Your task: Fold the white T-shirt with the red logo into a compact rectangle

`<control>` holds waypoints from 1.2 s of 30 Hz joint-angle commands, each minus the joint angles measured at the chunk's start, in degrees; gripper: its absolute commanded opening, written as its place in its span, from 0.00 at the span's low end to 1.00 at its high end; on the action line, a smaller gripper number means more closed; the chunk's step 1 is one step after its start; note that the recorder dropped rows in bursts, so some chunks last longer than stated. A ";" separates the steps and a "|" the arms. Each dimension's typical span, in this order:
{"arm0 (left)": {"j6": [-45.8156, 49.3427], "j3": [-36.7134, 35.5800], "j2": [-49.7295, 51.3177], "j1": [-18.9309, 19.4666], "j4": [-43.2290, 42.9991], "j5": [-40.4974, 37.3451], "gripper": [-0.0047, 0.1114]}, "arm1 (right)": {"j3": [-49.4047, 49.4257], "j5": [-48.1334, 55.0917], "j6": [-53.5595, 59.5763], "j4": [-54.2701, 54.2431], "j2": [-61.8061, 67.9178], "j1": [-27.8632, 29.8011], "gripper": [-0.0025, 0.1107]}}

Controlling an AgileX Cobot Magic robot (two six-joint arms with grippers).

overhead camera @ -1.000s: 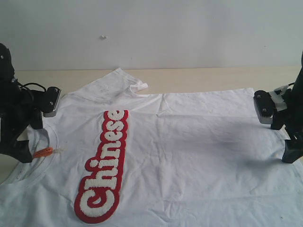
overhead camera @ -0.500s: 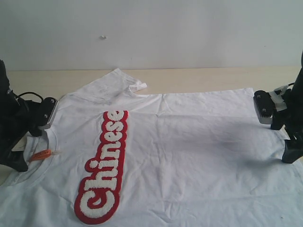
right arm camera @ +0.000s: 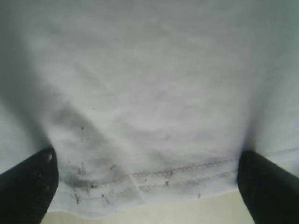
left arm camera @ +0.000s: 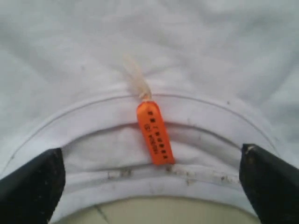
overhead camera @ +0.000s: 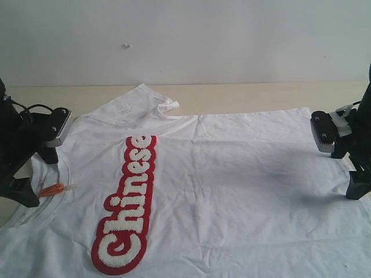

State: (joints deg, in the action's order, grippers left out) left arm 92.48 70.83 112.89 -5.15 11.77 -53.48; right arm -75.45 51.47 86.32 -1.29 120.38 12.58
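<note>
No fold is made: the white T-shirt (overhead camera: 232, 191) lies flat on the table (overhead camera: 261, 95), red logo (overhead camera: 126, 202) up, collar (left arm camera: 196, 112) at 9 o'clock, hem (right arm camera: 177, 172) at 3 o'clock, left gripper (left arm camera: 152, 182) and right gripper (right arm camera: 147, 184) both spread, empty.

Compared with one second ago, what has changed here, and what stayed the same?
The left end effector dipped toward the collar, then rose again, ending slightly further left; it hangs open over the orange neck tag, holding nothing. The white T-shirt, the red logo and the right end effector stayed put.
</note>
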 commanded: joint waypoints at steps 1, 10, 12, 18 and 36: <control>-5.96 0.31 -1.25 0.62 -5.03 -1.83 0.87 | 0.12 -0.16 1.03 -0.09 0.83 0.19 0.95; -5.77 -3.43 1.15 0.73 -5.13 0.93 0.87 | 0.12 -0.29 1.03 -0.26 0.83 0.19 0.95; -5.77 -3.67 1.86 0.73 -5.13 2.45 0.87 | 0.12 -0.29 1.03 -0.03 0.83 0.19 0.95; -5.77 -3.67 2.76 0.73 -5.13 4.98 0.87 | 0.12 -0.39 0.88 -0.04 0.83 0.19 0.95; -2.92 -3.55 2.08 1.12 -3.22 7.54 0.87 | 0.12 -0.64 0.59 -0.04 0.83 0.19 0.95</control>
State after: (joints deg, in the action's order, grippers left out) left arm 88.44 67.31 114.08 -4.19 7.23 -46.35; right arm -75.45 51.35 86.69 -1.41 120.38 12.58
